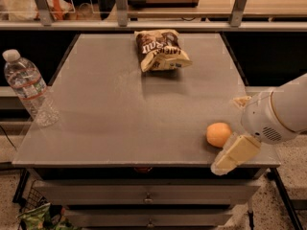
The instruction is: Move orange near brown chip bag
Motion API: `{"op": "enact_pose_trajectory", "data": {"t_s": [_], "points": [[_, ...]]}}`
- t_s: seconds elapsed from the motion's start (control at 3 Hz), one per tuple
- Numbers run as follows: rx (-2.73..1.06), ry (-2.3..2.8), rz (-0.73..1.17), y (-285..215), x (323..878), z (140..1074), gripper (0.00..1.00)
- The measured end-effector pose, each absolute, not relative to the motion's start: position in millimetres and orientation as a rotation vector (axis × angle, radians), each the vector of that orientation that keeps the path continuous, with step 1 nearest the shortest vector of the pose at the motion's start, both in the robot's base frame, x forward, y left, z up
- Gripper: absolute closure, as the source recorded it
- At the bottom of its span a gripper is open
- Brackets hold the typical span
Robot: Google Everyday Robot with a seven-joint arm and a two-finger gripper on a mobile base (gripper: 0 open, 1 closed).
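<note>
- Leftmost, a clear water bottle (29, 87) stands upright near the left edge of the grey worktop (120, 123), well apart from everything the task concerns.
- Further along, the brown chip bag (160, 50) lies crumpled at the far middle of the worktop, close to the back edge, with bare surface on all sides of it.
- Then comes the orange (218, 134), resting on the worktop near the front right corner, well apart from the bag.
- At the far right, the gripper (230, 133) reaches in from the right edge. Its jaws look spread apart, one cream finger in front of the orange and the other further back, off to its right, and neither is pressed onto the fruit as far as I can see.
- Judging by this, the step in hand is the approach to the grasp; the orange has not yet been lifted.
- Next, I reckon, the jaws need to settle around the orange and close. The fruit must then be carried back and leftward, and set down just beside the bag without knocking it.
</note>
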State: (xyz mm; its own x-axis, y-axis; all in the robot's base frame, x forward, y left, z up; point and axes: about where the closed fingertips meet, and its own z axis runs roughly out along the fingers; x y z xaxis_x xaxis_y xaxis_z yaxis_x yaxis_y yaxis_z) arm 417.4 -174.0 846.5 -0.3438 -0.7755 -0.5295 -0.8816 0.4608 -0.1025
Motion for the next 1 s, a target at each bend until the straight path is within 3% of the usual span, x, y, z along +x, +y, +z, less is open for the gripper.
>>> {"op": "enact_pose_trajectory", "data": {"t_s": [0.33, 1.0], "points": [[-1.380, 2.215, 0.271, -175.4, 422.6, 837.7, 0.20], [-1.389, 2.251, 0.265, -175.6, 426.5, 832.1, 0.66]]}}
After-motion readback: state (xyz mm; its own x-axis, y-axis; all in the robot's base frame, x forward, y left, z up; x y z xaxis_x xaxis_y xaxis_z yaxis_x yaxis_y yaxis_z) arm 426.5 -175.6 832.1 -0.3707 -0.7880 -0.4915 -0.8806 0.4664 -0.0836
